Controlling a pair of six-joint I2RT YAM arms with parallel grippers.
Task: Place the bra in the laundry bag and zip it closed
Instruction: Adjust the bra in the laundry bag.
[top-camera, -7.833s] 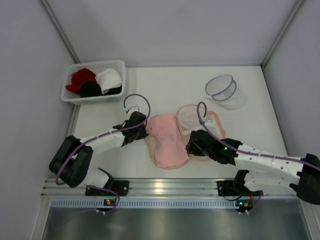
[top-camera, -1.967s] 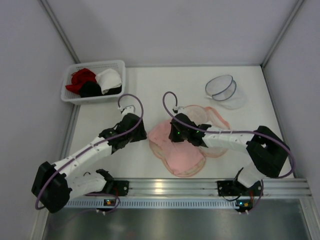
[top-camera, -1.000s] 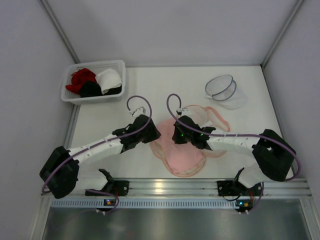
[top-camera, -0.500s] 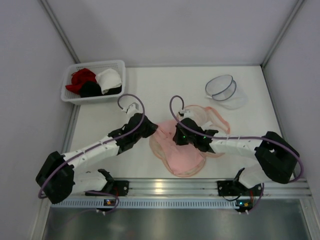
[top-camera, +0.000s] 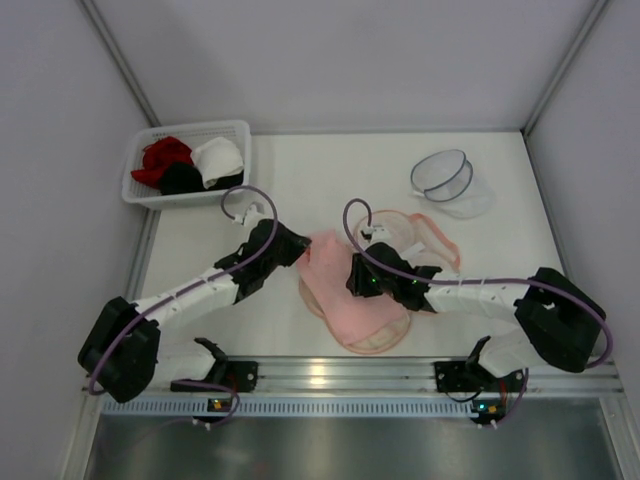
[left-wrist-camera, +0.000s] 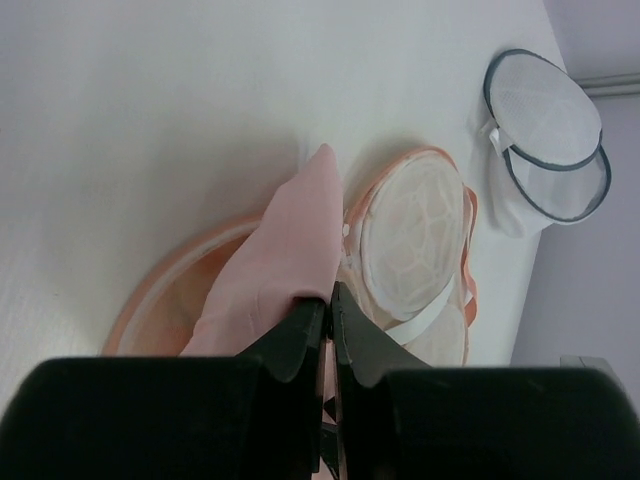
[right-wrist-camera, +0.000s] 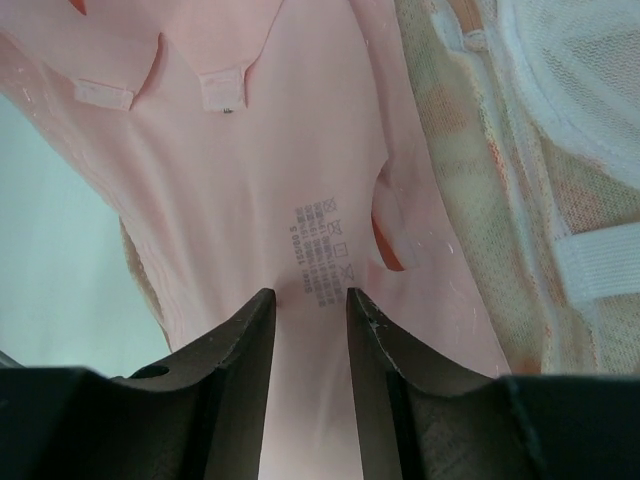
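White table (top-camera: 330, 170), grey walls (top-camera: 350, 60)

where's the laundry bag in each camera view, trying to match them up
Top external: laundry bag sits slightly right of the picture's middle.
Left wrist: right of centre, a round floral dome.
Right wrist: along the right edge, patterned mesh.
Shared landmark: the pink bra lying against its left side in all three.
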